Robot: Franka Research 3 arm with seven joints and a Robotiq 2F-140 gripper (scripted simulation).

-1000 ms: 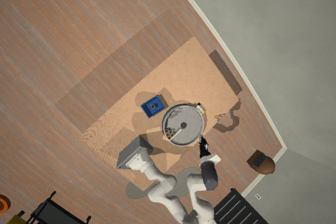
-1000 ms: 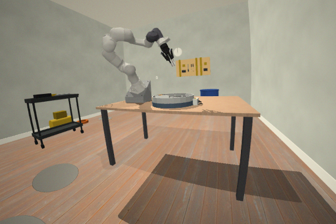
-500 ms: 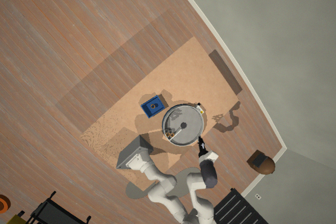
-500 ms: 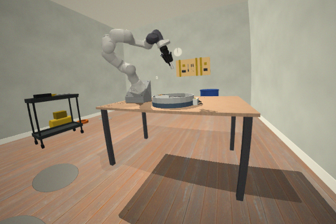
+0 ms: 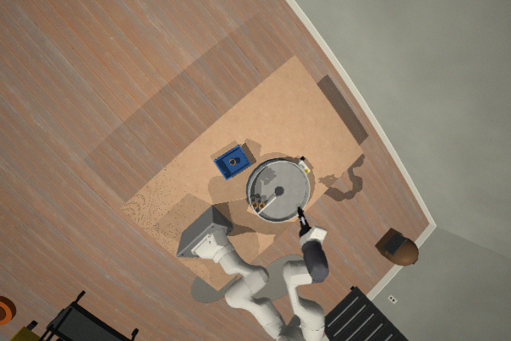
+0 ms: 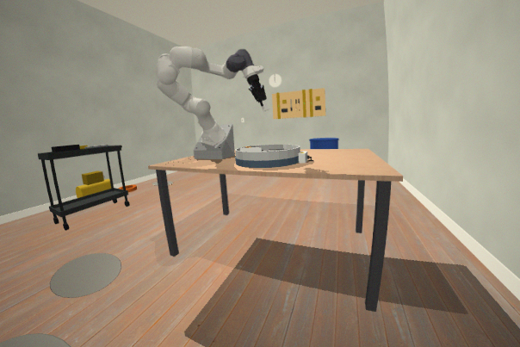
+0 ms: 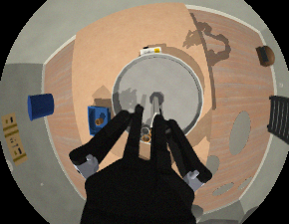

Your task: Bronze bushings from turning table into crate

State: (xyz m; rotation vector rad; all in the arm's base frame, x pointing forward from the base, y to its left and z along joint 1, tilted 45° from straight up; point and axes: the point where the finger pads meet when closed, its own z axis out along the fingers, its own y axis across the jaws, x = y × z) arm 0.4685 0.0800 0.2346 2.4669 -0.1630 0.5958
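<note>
The round grey turning table [image 5: 292, 185] [image 6: 267, 155] [image 7: 169, 84] stands on the wooden table [image 5: 279, 105] [image 6: 344, 164]. A small cluster of bushings [image 5: 257, 202] lies at its rim by the divider bar, with a bronze one [image 5: 262, 205] next to darker steel ones [image 5: 254, 200]. The blue crate [image 5: 222, 167] [image 7: 93, 120] beside the turning table holds one bronze bushing [image 5: 232, 162]. My gripper [image 5: 299, 210] [image 6: 263, 107] [image 7: 148, 102] is open and empty. It hangs high above the turning table's near edge, tilted downward.
The grey robot base [image 5: 203, 232] [image 6: 215, 145] sits on the table beside the turning table. A small white box [image 5: 302, 162] [image 6: 302, 157] adjoins the turning table's rim. A black cart [image 6: 82, 180], a blue bin [image 6: 324, 143] and a dark rack [image 5: 364, 316] stand on the floor.
</note>
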